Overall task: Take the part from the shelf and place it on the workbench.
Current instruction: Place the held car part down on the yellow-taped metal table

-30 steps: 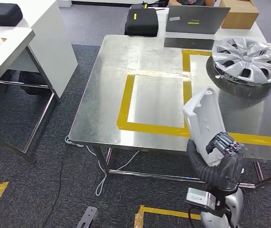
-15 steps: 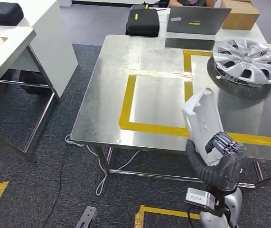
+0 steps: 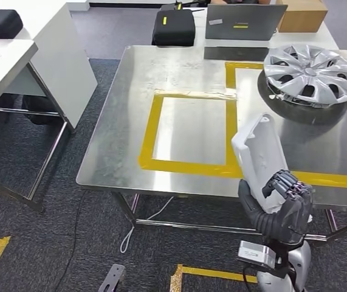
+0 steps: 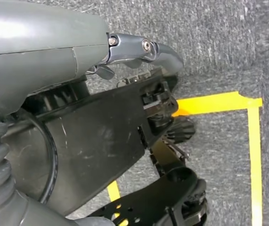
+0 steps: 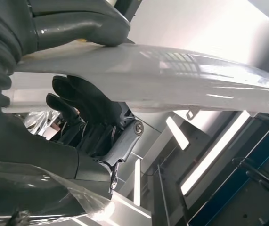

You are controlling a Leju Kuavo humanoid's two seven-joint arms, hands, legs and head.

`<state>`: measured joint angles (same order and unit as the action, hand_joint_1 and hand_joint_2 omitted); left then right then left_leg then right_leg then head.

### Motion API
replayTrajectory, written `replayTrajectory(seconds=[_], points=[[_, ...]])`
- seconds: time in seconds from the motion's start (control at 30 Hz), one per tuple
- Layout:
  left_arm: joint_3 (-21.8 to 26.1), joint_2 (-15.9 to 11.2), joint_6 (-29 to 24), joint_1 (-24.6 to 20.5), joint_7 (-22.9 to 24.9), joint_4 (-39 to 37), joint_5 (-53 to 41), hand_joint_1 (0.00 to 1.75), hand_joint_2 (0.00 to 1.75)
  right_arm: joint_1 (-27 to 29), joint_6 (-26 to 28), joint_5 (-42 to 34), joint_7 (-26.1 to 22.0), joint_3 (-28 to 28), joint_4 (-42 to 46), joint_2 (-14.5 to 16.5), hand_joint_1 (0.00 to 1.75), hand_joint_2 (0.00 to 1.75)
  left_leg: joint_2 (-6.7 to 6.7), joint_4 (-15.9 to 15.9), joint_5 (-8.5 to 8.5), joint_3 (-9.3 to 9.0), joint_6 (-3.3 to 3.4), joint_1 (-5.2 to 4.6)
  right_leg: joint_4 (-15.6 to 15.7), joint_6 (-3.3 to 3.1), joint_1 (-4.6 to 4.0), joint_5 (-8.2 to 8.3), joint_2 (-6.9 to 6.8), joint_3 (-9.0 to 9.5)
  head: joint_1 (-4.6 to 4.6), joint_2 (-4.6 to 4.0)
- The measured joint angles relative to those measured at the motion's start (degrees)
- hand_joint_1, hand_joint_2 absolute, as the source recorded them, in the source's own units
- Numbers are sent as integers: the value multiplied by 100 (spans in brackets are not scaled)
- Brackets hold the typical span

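While the steel worktop (image 3: 116, 140) spreads ahead with yellow tape squares, a silver hubcap (image 3: 312, 74) lies at its far right. Nearer, the right hand (image 3: 281, 204) grips the white part (image 3: 259, 155) upright over the near edge, fingers (image 3: 288, 184) wrapped round it. The left hand (image 4: 54, 94) hangs above the carpet; its fingers' state I cannot tell.

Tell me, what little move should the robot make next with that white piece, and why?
Probably carry it forward over the table. The right hand holds the white part upright at the workbench's near edge, not yet set down. The bare metal inside the yellow tape rectangle lies just ahead, apart from the hubcap.
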<state>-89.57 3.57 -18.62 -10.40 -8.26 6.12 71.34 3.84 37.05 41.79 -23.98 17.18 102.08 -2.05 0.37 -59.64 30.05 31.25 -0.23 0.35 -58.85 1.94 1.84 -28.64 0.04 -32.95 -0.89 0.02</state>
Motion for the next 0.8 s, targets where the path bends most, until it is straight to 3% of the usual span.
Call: replayTrajectory(seconds=[0.07, 0.13, 0.17, 0.2, 0.27, 0.33, 0.4, 0.47, 0.53, 0.63, 0.67, 0.7, 0.73, 0.8], points=[[0, 2, 0, 0, 0, 0, -10, 0, 175, -1, 0, 3, -3, 2, -1, 0, 175, 175, -4, -601, 269, 286, -42, 6, 2, -57, 0, -34, -3, 51, 9, -1], [0, 2, 0, 6, 0, 0, -17, 0, 175, 3, 0, 4, -3, 2, -1, 0, 175, 175, -4, -1376, 498, 735, -47, 6, 2, -92, -15, -76, 3, 94, 11, -1], [0, 3, 0, 7, 0, 0, -19, 0, 175, 5, 1, 4, -3, 2, -1, 0, 175, 175, -5, -1571, 479, 884, -32, 3, 2, -101, -25, -100, 13, 122, 10, -1], [0, 3, 0, 6, 0, 0, -19, 0, 175, 6, 1, 4, -2, 2, -1, 0, 175, 175, -7, -1528, 329, 925, -3, -3, 2, -103, -36, -128, 27, 160, 11, -1], [0, 2, 0, 8, 0, 0, -20, 0, 175, 5, 2, 4, -3, 2, -1, 0, 175, 175, -19, -898, -193, 749, 100, -36, 7, -95, -52, -195, 56, 255, 10, 0], [0, -10, 1, 11, 0, 0, -20, 0, 175, 5, 2, 3, -3, 2, -4, 0, 175, 175, -34, -305, -495, 523, 208, -89, 23, -51, -59, -255, 73, 323, 7, -1], [0, -20, 2, 7, 1, 0, -34, 0, 175, 5, 2, 2, -2, 3, -10, 0, 175, 175, -40, -121, -455, 437, 261, -128, 43, 13, -47, -281, 70, 327, 24, -1], [-1, -18, 2, 4, 2, 0, -55, 0, 175, -5, 2, 2, 1, 3, -13, -1, 175, 175, -36, 24, -404, 378, 270, -120, 56, 69, -44, -307, 48, 312, 41, -1], [-2, -14, 3, 3, 2, 0, -68, 0, 175, -38, -1, 3, 4, 3, -18, -8, 175, 175, -32, 162, -393, 284, 272, -88, -178, 111, -50, -430, 28, 173, 33, -1], [-2, 3, 8, 3, 2, 0, -76, 0, 175, -70, -10, 3, 17, 7, -48, -20, 175, 175, -31, 207, -342, 194, 292, -87, -1224, 154, -49, -754, 24, -484, 32, -1], [-2, 8, 9, 5, 2, 0, -78, 0, 175, -70, -13, 0, 25, 7, -62, -24, 175, 175, -31, 206, -310, 161, 295, -91, -1467, 167, -49, -748, 23, -680, 32, -1], [-2, 10, 9, 6, 3, 0, -79, 0, 175, -71, -15, -3, 31, 8, -77, -27, 175, 175, -33, 204, -274, 116, 293, -94, -1506, 176, -48, -623, 21, -782, 33, -1], [-2, 13, 10, 6, 5, 0, -84, 0, 175, -79, -19, -5, 39, 8, -91, -28, 175, 175, -36, 201, -232, 60, 285, -93, -1320, 180, -47, -388, 17, -765, 31, -1], [-2, 18, 13, 4, 11, 0, -96, 0, 175, -113, -31, -7, 55, 8, -121, -33, 175, 175, -42, 188, -135, -46, 248, -100, -613, 162, -53, 107, -10, -518, 30, -1]])
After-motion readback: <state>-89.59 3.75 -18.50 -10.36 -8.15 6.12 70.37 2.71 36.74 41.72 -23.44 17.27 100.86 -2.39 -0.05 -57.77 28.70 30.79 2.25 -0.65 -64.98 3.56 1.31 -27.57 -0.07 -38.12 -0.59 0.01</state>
